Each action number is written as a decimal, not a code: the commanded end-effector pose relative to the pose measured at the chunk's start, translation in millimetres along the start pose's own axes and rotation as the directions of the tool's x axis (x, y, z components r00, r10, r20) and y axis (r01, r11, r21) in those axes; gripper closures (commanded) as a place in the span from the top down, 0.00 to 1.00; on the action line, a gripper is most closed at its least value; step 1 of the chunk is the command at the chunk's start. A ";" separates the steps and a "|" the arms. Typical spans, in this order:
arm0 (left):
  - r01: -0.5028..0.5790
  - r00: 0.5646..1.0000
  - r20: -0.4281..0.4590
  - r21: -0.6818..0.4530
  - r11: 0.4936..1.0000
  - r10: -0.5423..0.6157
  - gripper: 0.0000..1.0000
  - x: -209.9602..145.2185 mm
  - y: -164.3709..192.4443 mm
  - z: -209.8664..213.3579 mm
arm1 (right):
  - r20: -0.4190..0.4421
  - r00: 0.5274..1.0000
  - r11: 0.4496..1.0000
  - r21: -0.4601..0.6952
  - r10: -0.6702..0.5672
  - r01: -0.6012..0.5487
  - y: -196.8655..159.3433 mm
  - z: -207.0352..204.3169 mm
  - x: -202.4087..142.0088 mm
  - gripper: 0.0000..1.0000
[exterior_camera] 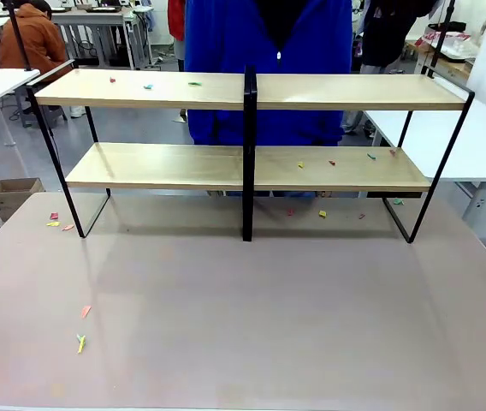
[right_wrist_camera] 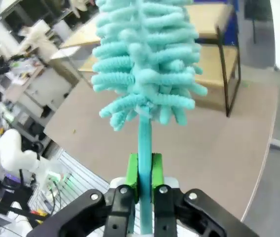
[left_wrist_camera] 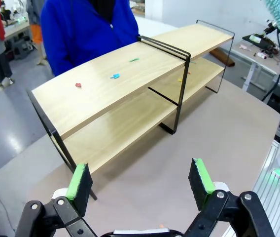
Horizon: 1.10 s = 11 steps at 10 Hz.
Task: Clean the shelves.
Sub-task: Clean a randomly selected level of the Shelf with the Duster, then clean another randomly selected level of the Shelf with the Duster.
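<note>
The two green-padded fingers (left_wrist_camera: 79,181) of the left gripper (left_wrist_camera: 140,180) rise from the bottom edge of the left wrist view. They stand far apart and nothing is between them. Above them, across the middle of the frame, is the two-tier rack of light wooden shelves (left_wrist_camera: 95,94) in a thin black metal frame. It stands on the wide grey-brown table (left_wrist_camera: 219,138). Small coloured scraps (left_wrist_camera: 114,76) lie on the upper board, and a person in a blue jacket (left_wrist_camera: 81,29) stands behind the rack at the upper left.

In the right wrist view the right gripper (right_wrist_camera: 145,170), at the bottom centre, is closed tight on the thin handle of a teal fluffy duster (right_wrist_camera: 147,64). The head of the duster takes the upper middle, and the shelves (right_wrist_camera: 214,64) are behind it at the upper right.

In the front view the shelves (exterior_camera: 166,90) cross the upper half of the frame. Scraps (exterior_camera: 147,86) lie on both boards, and more lie on the table (exterior_camera: 269,325) under the lower board and at the left side
</note>
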<state>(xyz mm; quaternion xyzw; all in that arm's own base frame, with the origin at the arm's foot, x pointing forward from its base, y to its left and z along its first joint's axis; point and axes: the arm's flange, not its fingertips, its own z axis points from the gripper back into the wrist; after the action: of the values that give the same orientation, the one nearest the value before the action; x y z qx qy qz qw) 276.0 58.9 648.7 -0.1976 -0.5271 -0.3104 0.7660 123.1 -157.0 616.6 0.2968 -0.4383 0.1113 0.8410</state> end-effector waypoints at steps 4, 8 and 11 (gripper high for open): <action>-0.001 1.000 0.004 -0.001 1.000 0.001 1.00 0.2 0.4 -1.0 | -0.013 0.998 0.997 0.041 0.068 -0.067 26.3 -5.7 18.8 0.12; -0.001 1.000 0.004 -0.001 1.000 0.001 1.00 0.2 0.4 -1.0 | -0.013 0.998 0.997 0.041 0.068 -0.067 26.3 -5.7 18.8 0.12; -0.001 1.000 0.004 -0.001 1.000 0.001 1.00 0.2 0.4 -1.0 | -0.013 0.998 0.997 0.041 0.068 -0.067 26.3 -5.7 18.8 0.12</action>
<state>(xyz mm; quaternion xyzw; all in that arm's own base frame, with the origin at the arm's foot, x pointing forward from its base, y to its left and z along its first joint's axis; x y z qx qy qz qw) 276.0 58.9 648.6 -0.1976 -0.5270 -0.3105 0.7661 131.8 -133.3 633.5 0.2914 -0.4335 0.1536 0.8388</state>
